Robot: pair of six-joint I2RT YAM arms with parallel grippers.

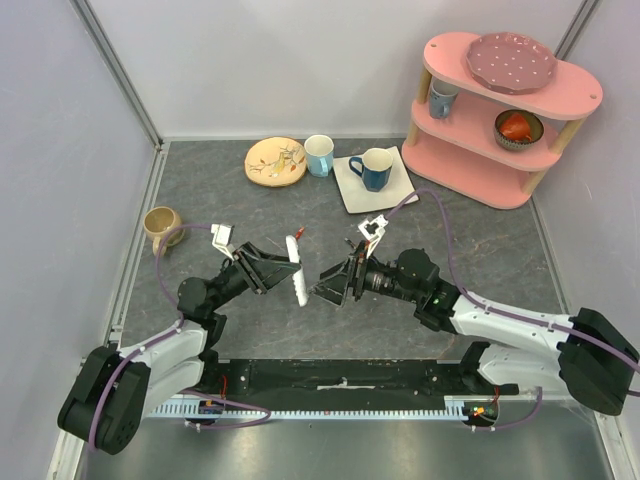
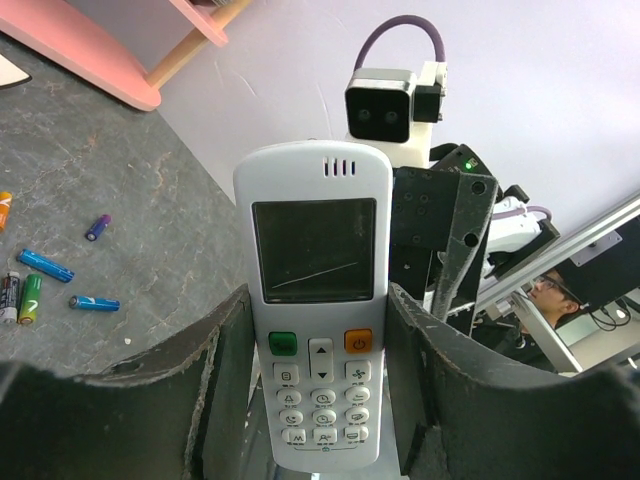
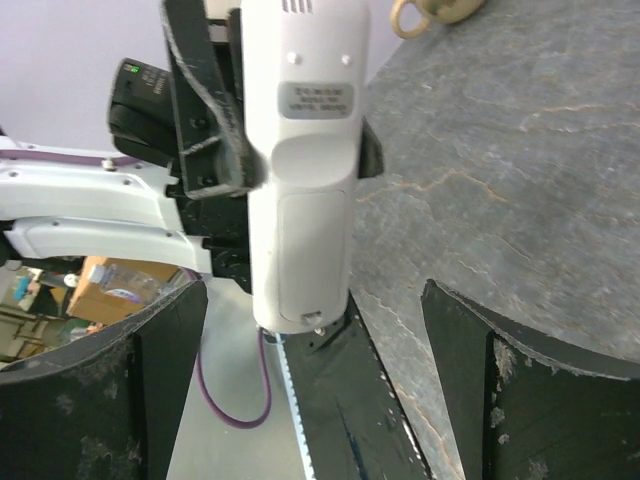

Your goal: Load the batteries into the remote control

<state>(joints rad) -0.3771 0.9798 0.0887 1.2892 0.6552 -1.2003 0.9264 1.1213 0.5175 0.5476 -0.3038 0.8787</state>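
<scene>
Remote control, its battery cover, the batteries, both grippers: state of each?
remote control, clamped between the left gripper's fingers, back facing the right gripper
battery cover, in place on the back, shut
batteries, lying loose on the table, none held
left gripper, shut on the remote control
right gripper, open wide, holding nothing

Narrow clear gap between the wide-spread right tool [image 1: 328, 283] and the remote [image 1: 297, 272] gripped by the left tool [image 1: 283, 268]; cups [image 1: 319, 155], plates [image 1: 275, 161] and shelf [image 1: 505, 110] crowd the far desk [image 1: 480, 240].

remote control [image 3: 305, 150] runs off the right wrist view's top.
</scene>
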